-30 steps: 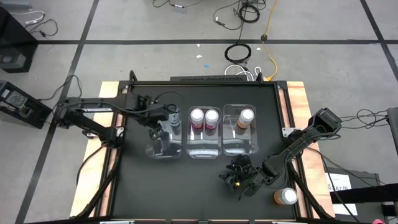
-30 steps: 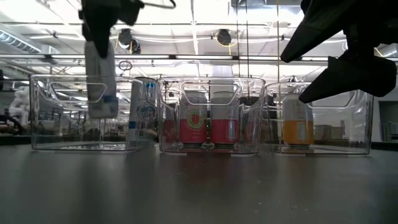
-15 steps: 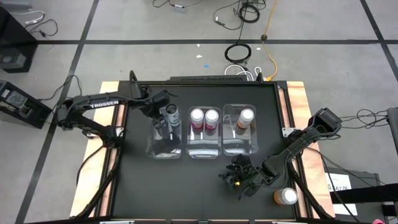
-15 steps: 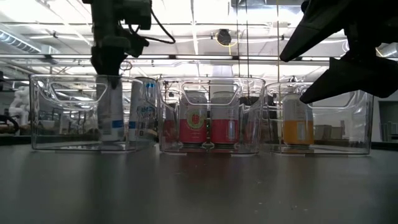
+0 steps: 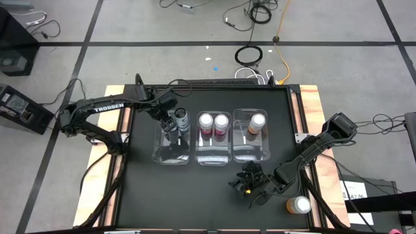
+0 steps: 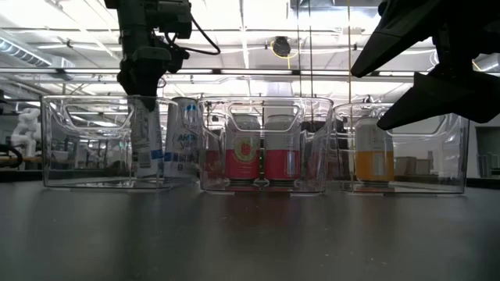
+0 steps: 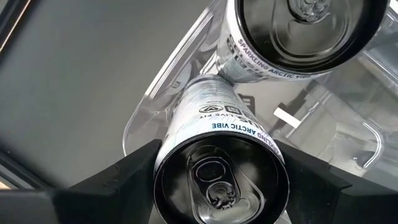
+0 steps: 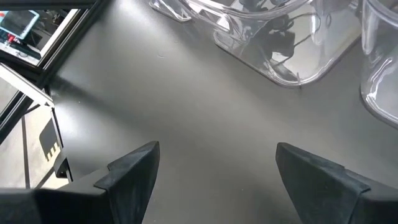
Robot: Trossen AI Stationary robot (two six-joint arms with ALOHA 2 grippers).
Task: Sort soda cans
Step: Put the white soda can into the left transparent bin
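My left gripper [image 5: 168, 121] reaches down into the left clear bin [image 5: 172, 153] and is shut on a white soda can [image 7: 221, 180], which also shows in the low view [image 6: 146, 144]. A second white can [image 5: 181, 117] stands beside it in the same bin. Two pink cans [image 5: 213, 121] stand in the middle bin. One orange can [image 5: 257, 121] stands in the right bin. Another orange can [image 5: 299, 205] stands at the table's near right corner. My right gripper [image 5: 250, 185] is open and empty, just left of that can. My left gripper pinches the white can's upper wall [image 7: 173, 144], just below the top rim, between its two fingers [image 7: 118, 177]. The fingers come from above, pointing down. The can stands almost upright inside the left bin, its base low at the bin's floor [image 6: 144, 176], close against the second white can [image 7: 292, 37].
The three clear bins stand side by side across the table's middle, their walls [image 6: 199, 140] close together. The black tabletop [image 5: 169, 195] lies in front of the bins. Wooden borders [image 5: 312, 110] frame the table left and right.
My left gripper has carried the white can toward the table's far edge and down. The can hung above the left bin's near part a second ago. It now sits low inside the bin beside the second white can. My right gripper has kept still.
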